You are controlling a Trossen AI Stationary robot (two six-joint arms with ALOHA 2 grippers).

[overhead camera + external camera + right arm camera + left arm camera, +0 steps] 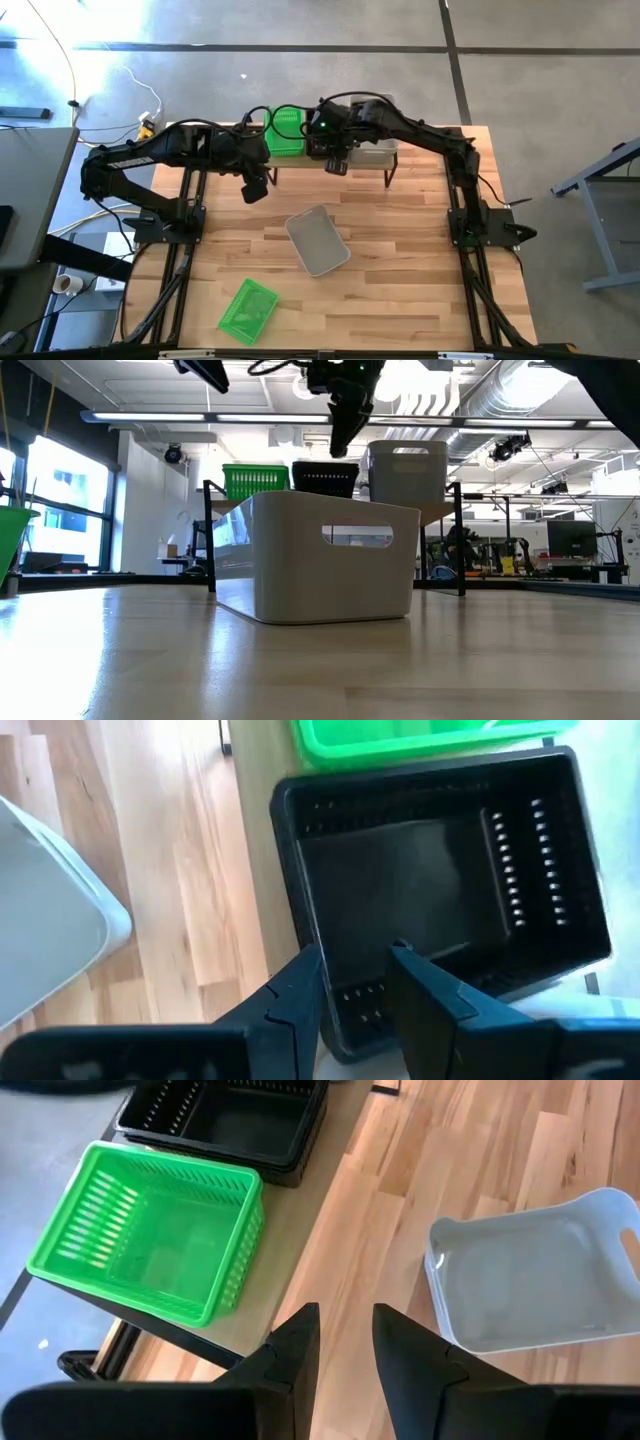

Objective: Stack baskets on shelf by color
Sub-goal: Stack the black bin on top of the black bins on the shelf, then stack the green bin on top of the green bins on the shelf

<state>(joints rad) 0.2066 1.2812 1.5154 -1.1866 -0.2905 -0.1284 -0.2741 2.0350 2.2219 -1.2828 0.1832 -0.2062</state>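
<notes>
Right pincer (355,982) hangs part-open and empty over the black basket (440,890) on the shelf (330,158), left pincer (345,1342) likewise empty; next, lift clear before fetching the grey basket (318,240) off the table (400,290).

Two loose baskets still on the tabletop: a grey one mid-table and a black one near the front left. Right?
Not quite. The grey basket is mid-table, but the one near the front left is green, not black. The high view shows it. The black baskets sit on the shelf.

Wooden tabletop (400,280); tape roll (66,284) on floor beside it.
</notes>
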